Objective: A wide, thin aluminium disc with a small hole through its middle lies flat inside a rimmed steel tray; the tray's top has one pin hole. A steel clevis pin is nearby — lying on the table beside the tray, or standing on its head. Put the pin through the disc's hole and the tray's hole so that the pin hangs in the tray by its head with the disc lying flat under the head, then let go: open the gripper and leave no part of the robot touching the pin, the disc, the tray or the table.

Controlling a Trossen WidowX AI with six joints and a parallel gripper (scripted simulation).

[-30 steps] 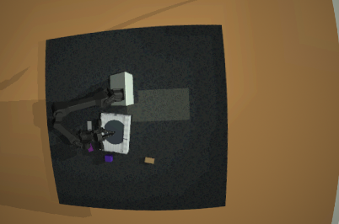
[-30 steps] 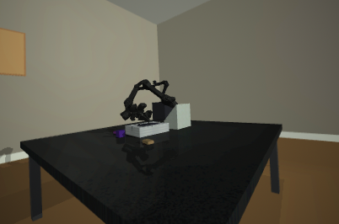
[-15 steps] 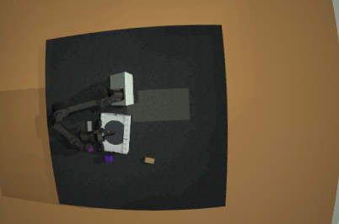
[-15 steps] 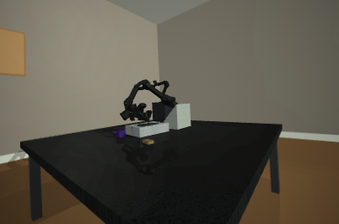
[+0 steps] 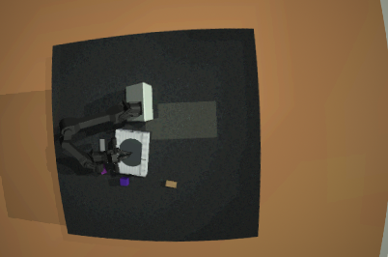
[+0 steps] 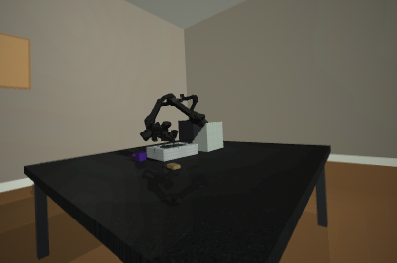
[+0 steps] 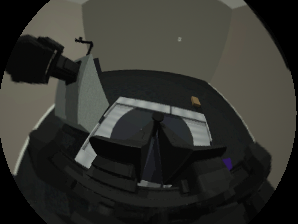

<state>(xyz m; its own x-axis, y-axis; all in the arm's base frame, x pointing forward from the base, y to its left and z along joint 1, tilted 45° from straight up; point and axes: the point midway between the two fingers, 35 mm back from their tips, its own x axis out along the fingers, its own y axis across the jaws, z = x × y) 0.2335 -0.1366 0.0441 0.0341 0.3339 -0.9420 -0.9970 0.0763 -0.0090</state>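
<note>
1. The pincer (image 5: 128, 154) (image 6: 174, 141) (image 7: 156, 123) is closed to a narrow gap on the clevis pin (image 7: 158, 117), whose dark round head is seen at the fingertips.
2. The pin is held over the disc (image 5: 136, 145) (image 7: 127, 125); whether its shank has entered the hole cannot be told.
3. The disc is seen inside the tray (image 5: 146, 158) (image 6: 173, 152) (image 7: 145, 104), which is set nearer the surface's (image 5: 212, 71) (image 6: 222, 187) left edge, as seen from the top.
4. A purple block (image 5: 124, 182) (image 6: 141, 156) (image 7: 228, 164) is placed near the tray, towards the surface's lower left corner in the top view.
5. A tan block (image 5: 171, 184) (image 6: 173, 166) (image 7: 195, 101) is placed farther from the left edge, towards the lower edge.
6. A large pale block (image 5: 149, 101) (image 6: 215, 135) (image 7: 90, 100) is stood on the tray's upper-edge side.
</note>
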